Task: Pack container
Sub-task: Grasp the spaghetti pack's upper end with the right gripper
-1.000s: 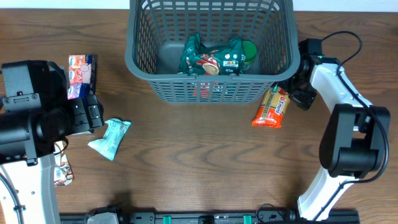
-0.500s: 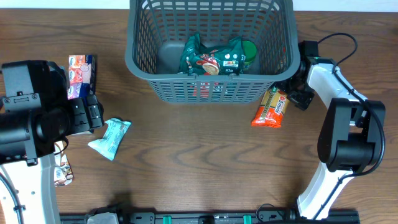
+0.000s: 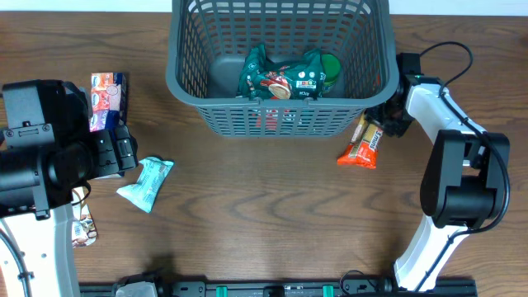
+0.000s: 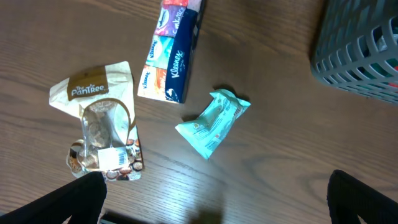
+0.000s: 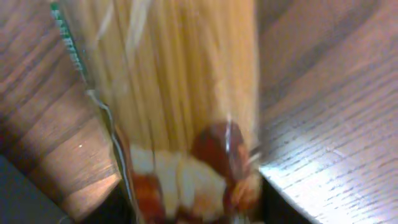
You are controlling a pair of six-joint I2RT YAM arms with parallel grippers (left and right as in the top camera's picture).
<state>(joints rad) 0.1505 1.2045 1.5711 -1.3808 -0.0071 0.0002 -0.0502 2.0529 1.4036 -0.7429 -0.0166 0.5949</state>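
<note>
Pasta pkt (image 3: 363, 147) beside container (image 3: 280, 106).

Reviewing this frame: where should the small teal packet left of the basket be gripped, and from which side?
Grip the teal packet across its plump middle, coming straight down from above. It lies flat on the table, long axis diagonal, so close across the narrow width; its crimped ends look thin.
</note>
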